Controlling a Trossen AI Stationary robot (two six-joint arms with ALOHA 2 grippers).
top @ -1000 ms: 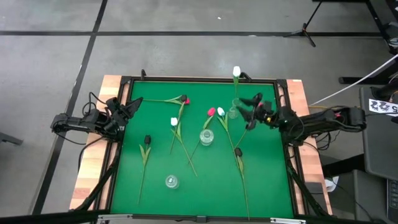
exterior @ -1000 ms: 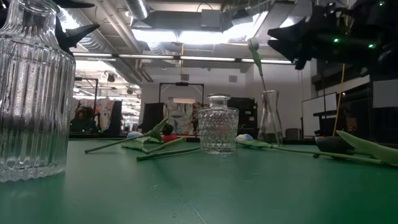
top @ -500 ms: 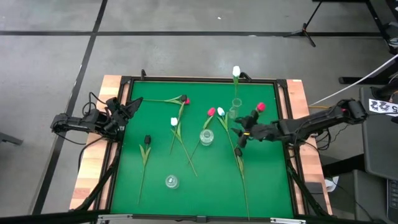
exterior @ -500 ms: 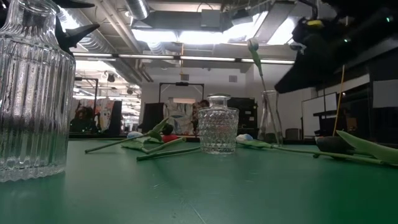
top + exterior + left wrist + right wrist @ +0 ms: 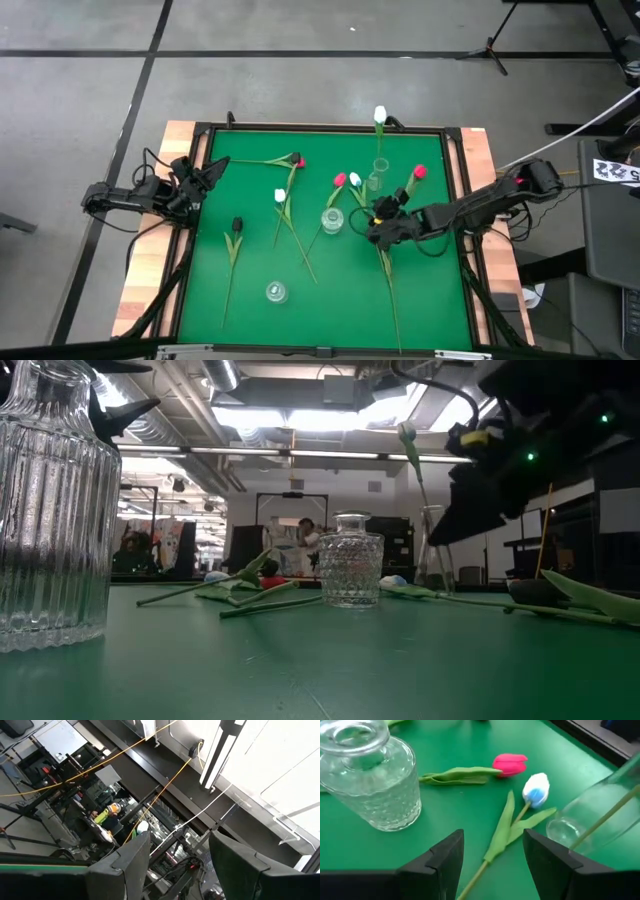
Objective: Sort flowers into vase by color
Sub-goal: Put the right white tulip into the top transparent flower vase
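Note:
Several tulips lie flat on the green mat (image 5: 300, 300): pink heads (image 5: 299, 161), (image 5: 340, 180), (image 5: 418, 172), white heads (image 5: 280, 196), (image 5: 355, 180) and dark ones (image 5: 237, 225). One white tulip (image 5: 380, 115) stands with its stem in the tall glass vase (image 5: 592, 822). My right gripper (image 5: 492, 865) hovers open above the stem of the white tulip (image 5: 536, 789), beside the pink head (image 5: 510, 764) and the patterned vase (image 5: 367, 777); in the high view my right gripper (image 5: 372, 222) is mid-table. My left gripper (image 5: 205, 170) waits open at the left edge, tilted up.
A ribbed glass vase (image 5: 277, 292) stands near the front of the mat, close to the low camera (image 5: 50, 510). A dark tulip (image 5: 540, 592) lies right of the patterned vase (image 5: 350, 560). A black frame (image 5: 190, 230) rims the mat. A person (image 5: 308, 538) shows far behind.
My right gripper has swung from beside the tall vase toward the table's near edge and a little left, sinking and tipping from level to slanting down. It stays open. The pink tulip at the right, hidden under the arm before, shows now. No flower has moved.

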